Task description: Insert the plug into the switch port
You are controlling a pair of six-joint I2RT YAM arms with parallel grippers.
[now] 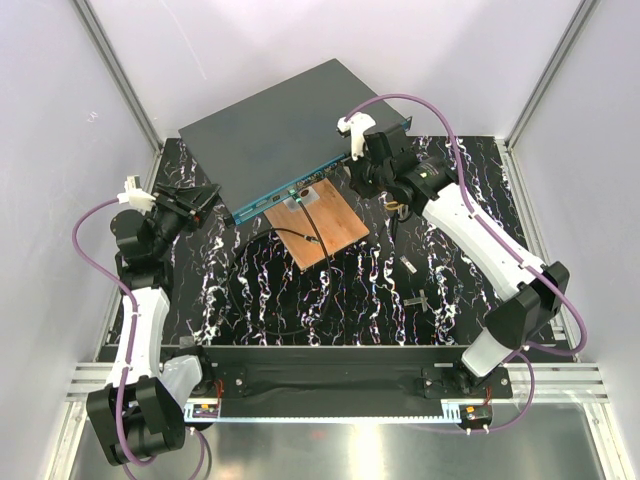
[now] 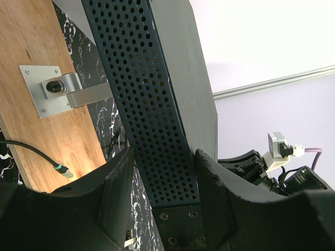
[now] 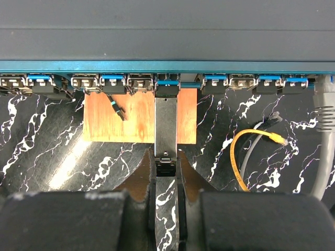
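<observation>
Black, white-veined tabletop [image 1: 450, 290] within a white-walled enclosure, carrying the switch [image 1: 290, 125] at far centre, skewed so that its teal front face [image 3: 78, 66] is turned toward the near right. A copper-brown board [image 1: 320, 228] lies on the table just in front of that face. The right gripper [image 3: 166, 157] is clamped on the plug [image 3: 166, 120], a long, narrow, silvery body whose near end is pinched between the fingers and whose far end reaches the row of ports [image 3: 115, 83]. The governing relation is one of alignment: the plug's long axis runs near to far in the right wrist view, square to the teal face, and the target port lies directly ahead of the gripper, roughly mid-row, with occupied and vacant ports on either side. In the overhead view this axis runs from near right to far left. The plug's tip meets the port mouth, but how deep it sits cannot be told. The left gripper [image 2: 165, 178] is at the switch's left end, its jaws closed across the perforated side wall at the corner, apparently bracing the box. The right arm is therefore the inserting arm; judged from this alignment, the coming move is a straight push along the plug's own axis, with any sideways drift liable to jam the tip at the port.
</observation>
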